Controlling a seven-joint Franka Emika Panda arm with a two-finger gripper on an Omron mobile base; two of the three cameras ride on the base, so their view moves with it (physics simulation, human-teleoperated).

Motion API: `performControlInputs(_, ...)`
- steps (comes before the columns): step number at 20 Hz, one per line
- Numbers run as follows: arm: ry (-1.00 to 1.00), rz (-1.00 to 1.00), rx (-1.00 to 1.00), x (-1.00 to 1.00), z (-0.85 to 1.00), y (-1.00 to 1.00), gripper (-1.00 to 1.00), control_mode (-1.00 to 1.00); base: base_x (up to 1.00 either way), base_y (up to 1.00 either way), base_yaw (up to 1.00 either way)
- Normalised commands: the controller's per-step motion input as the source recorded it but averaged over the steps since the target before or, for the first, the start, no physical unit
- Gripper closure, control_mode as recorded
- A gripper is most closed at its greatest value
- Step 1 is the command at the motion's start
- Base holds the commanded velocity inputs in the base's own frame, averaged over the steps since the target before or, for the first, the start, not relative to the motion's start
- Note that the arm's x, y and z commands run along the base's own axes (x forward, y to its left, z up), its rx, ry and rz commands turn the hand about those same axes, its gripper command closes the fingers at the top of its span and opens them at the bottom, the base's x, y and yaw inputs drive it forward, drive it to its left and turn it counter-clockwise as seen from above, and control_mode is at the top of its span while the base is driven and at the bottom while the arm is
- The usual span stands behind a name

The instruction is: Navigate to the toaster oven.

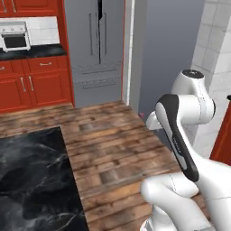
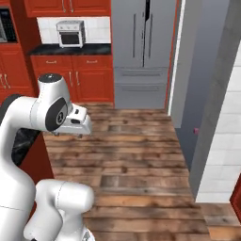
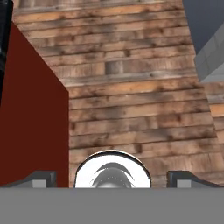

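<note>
The toaster oven (image 1: 14, 36) stands far off on the black counter against the white tiled backsplash, at the upper left of the left base view. It is boxy and white with a dark glass door. The right base view has the toaster oven (image 2: 71, 33) at its upper left too. My gripper (image 3: 113, 179) points down at the wooden floor, its two dark fingertips (image 3: 41, 178) wide apart with nothing between them. The arm is folded up close above the base.
A grey refrigerator (image 1: 97, 45) stands right of the red base cabinets (image 1: 34, 83). A black marble island top (image 1: 31, 180) lies at my left. A grey wall (image 2: 209, 94) and white tiles close off the right. Wooden floor (image 2: 127, 136) stretches ahead towards the cabinets.
</note>
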Motion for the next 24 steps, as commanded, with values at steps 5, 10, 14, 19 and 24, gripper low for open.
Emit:
performControlInputs(5,0.00,0.00,0.00,0.00,0.00,0.00,-1.00,1.00,1.00,0.00,0.08)
performControlInputs(10,0.00,0.00,0.00,0.00,0.00,0.00,-1.00,1.00,1.00,0.00,0.08)
performControlInputs(14,0.00,0.00,0.00,0.00,0.00,0.00,-1.00,1.00,1.00,0.00,0.07)
performControlInputs(19,0.00,0.00,0.00,0.00,0.00,0.00,-1.00,1.00,1.00,0.00,0.06)
performControlInputs(24,0.00,0.00,0.00,0.00,0.00,0.00,-1.00,1.00,1.00,0.00,0.06)
